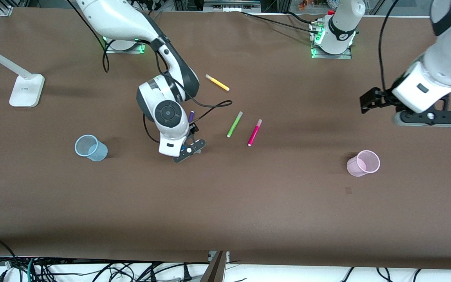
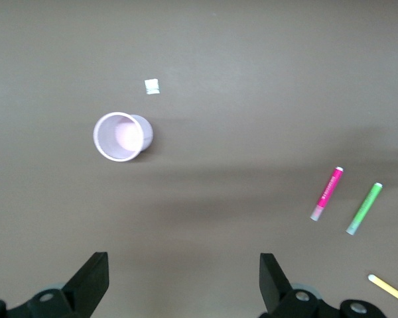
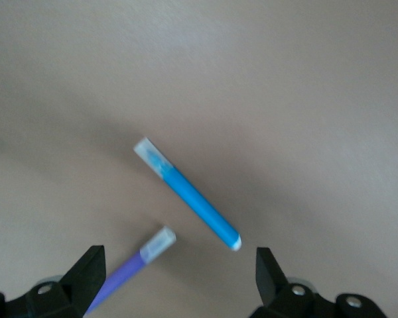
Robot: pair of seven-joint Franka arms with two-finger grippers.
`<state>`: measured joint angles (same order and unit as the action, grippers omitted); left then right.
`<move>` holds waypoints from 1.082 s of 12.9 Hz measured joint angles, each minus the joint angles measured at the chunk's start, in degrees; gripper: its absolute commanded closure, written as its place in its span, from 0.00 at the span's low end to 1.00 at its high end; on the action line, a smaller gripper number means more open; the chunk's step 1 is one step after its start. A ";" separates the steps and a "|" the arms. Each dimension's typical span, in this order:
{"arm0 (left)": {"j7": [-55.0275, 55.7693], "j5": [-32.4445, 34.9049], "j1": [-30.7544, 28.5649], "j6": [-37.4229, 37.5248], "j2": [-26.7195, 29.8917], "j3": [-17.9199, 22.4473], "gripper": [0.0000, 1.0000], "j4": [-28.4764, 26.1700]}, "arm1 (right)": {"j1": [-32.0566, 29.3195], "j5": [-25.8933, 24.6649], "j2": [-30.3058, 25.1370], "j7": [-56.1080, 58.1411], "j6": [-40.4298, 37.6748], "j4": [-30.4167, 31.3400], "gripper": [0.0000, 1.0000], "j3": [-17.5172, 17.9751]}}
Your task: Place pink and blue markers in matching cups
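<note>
Right gripper unclenched above blue marker; purple pen just beside, mis-grab risk. Left gripper waits, released, near pink cup.

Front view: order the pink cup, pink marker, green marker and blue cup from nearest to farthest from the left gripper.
From the left gripper, open over the table's left-arm end:
1. Pink cup, closest, at the same end.
2. Pink marker, mid-table.
3. Green marker, beside the pink marker, toward the right arm.
4. Blue cup, at the right arm's end.
</note>
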<state>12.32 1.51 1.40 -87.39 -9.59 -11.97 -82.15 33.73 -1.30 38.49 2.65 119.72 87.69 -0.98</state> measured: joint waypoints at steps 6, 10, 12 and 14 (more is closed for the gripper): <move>5.87 -0.27 7.21 -2.88 -5.09 -0.34 0.00 -0.09 | 0.15 0.00 4.44 7.39 9.13 0.09 0.00 -0.12; 5.92 -1.47 9.16 -8.30 -10.84 -0.41 0.00 -0.34 | 0.57 0.00 5.97 9.61 12.00 0.97 0.02 -0.11; 6.46 -1.47 10.42 -11.40 -12.40 -0.46 0.00 -2.01 | 0.80 0.00 6.09 9.70 12.04 1.05 0.09 -0.11; 6.80 -1.47 11.25 -16.15 -12.80 -0.49 0.00 -5.83 | 0.86 0.00 6.09 9.75 12.10 1.13 0.21 -0.11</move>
<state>19.12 0.04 12.65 -103.54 -22.39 -12.46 -87.98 34.59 -1.30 44.58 12.40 131.82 88.82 -1.09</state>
